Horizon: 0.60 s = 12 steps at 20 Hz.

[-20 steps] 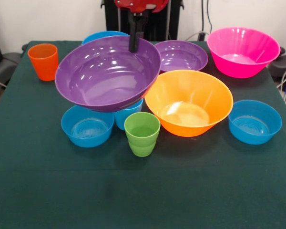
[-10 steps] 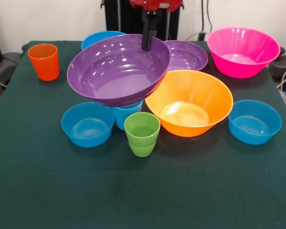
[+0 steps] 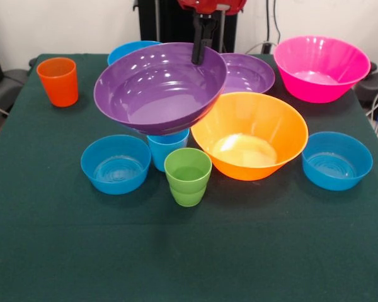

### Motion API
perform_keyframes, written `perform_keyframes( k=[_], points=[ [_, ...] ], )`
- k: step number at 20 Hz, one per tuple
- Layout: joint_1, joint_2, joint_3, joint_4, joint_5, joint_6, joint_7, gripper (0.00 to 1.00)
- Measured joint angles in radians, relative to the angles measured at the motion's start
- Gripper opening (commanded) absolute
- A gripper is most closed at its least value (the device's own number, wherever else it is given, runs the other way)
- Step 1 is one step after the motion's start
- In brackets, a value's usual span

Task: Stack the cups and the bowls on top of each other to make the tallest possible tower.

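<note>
My gripper (image 3: 200,53) is shut on the far rim of a wide purple bowl (image 3: 157,88), which hangs tilted in the air above the light blue cup (image 3: 168,150). The green ridged cup (image 3: 188,176) stands just in front of that cup. An orange cup (image 3: 58,81) stands at the far left. The large orange-yellow bowl (image 3: 251,135) sits right of centre, the pink bowl (image 3: 320,67) far right. A second purple bowl (image 3: 246,72) rests behind the held one. Blue bowls sit at the left (image 3: 116,163), the right (image 3: 336,160) and, half hidden, at the back (image 3: 129,50).
Everything stands on a dark green tablecloth (image 3: 189,251). The table's left and right edges (image 3: 6,119) drop off to black cables and gear beside it.
The gripper has carried the purple bowl to the right and slightly up, so more of the light blue cup under it now shows.
</note>
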Motion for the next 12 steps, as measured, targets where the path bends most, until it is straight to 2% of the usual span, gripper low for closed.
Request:
perform_keyframes(
  k=[12],
  points=[
    [0.090, 0.061, -0.091, -0.011, 0.000, -0.005, 0.052, 0.00]
  ],
)
